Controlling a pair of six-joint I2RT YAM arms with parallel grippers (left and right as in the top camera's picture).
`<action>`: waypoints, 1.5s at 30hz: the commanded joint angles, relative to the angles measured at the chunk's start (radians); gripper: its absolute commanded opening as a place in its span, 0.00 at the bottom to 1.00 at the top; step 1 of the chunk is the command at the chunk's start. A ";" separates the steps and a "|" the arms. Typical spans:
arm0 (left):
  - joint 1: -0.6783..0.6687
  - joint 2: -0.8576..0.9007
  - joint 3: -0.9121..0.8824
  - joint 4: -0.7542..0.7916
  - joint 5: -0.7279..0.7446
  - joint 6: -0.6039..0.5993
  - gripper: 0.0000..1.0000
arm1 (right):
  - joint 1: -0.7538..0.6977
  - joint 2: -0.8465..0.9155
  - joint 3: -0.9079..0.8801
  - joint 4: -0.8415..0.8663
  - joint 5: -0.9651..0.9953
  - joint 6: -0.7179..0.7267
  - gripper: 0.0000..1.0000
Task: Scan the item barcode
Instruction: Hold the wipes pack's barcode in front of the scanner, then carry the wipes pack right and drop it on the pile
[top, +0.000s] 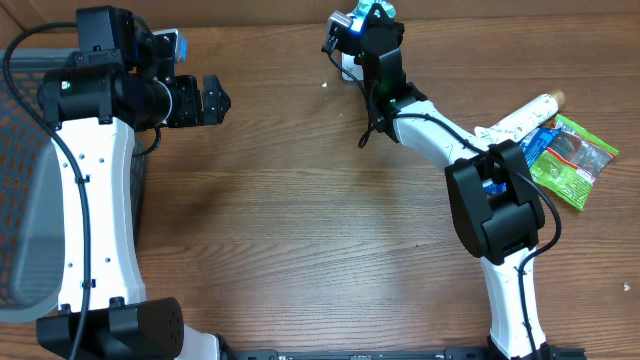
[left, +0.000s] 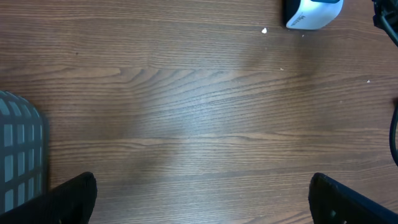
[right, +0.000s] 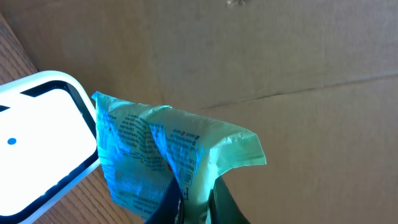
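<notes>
A crumpled green packet with printed text is pinched between the fingers of my right gripper, which is shut on it. The packet hangs right beside the white scanner, and blue light falls on its printed face. From overhead, my right gripper holds the packet at the table's far edge, over the scanner. No barcode can be made out. My left gripper stands open and empty over bare wood at the upper left. In the left wrist view the left gripper has wide-apart fingers, and the scanner sits far ahead.
At the right lie a white tube, a blue item and a second green packet. A grey basket stands at the left edge, and the basket shows again in the left wrist view. A cardboard wall rises behind the scanner.
</notes>
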 joint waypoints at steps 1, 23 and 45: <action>0.000 0.006 0.004 0.004 0.009 0.019 1.00 | -0.001 -0.001 0.010 0.015 0.019 0.028 0.04; 0.000 0.006 0.004 0.004 0.009 0.019 1.00 | 0.022 -0.528 0.010 -0.779 -0.042 1.020 0.04; 0.000 0.006 0.004 0.004 0.009 0.019 1.00 | -0.831 -0.670 -0.375 -1.291 -0.423 2.067 0.04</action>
